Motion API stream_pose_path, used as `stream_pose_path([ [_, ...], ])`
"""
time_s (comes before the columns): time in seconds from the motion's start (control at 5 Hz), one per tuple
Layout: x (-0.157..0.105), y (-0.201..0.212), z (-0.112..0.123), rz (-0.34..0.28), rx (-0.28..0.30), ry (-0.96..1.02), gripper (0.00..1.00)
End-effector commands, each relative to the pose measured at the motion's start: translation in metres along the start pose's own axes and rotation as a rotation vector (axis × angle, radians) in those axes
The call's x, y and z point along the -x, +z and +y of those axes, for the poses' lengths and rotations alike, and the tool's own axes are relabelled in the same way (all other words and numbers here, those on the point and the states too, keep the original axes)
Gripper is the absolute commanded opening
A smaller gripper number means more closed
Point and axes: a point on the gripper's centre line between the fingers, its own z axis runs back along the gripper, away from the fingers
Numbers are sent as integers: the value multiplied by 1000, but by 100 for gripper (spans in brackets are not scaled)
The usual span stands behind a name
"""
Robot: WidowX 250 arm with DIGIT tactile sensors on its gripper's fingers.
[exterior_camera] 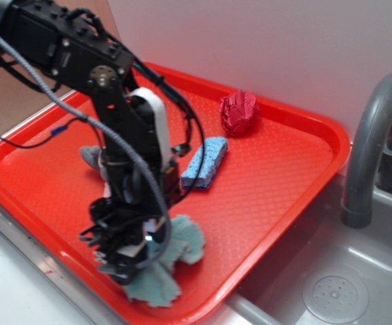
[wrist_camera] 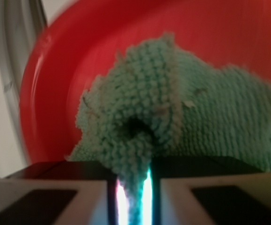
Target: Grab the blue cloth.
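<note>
The gripper (wrist_camera: 134,197) is pinching a fold of the blue cloth (wrist_camera: 172,117) between nearly closed jaws over the red tray (exterior_camera: 277,176).

A plain white wall (exterior_camera: 263,47) stands behind the scene, evenly lit. To the right lies a grey sink (exterior_camera: 358,271) with a round drain (exterior_camera: 334,294) and a curved grey faucet (exterior_camera: 368,149). A pale counter edge (exterior_camera: 19,284) runs along the near left, brown board (exterior_camera: 6,101) beyond it.
</note>
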Motion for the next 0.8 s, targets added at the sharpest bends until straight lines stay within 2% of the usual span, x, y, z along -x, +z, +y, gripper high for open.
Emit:
stream_pose_path([
  [0.0, 50, 130, 27, -220, -70, 382, 0],
  [0.2, 93, 150, 35, -234, -95, 615, 0],
  [0.4, 133, 176, 30, -235, -173, 868, 0],
  [0.6, 171, 201, 31, -281, -251, 1078, 0],
])
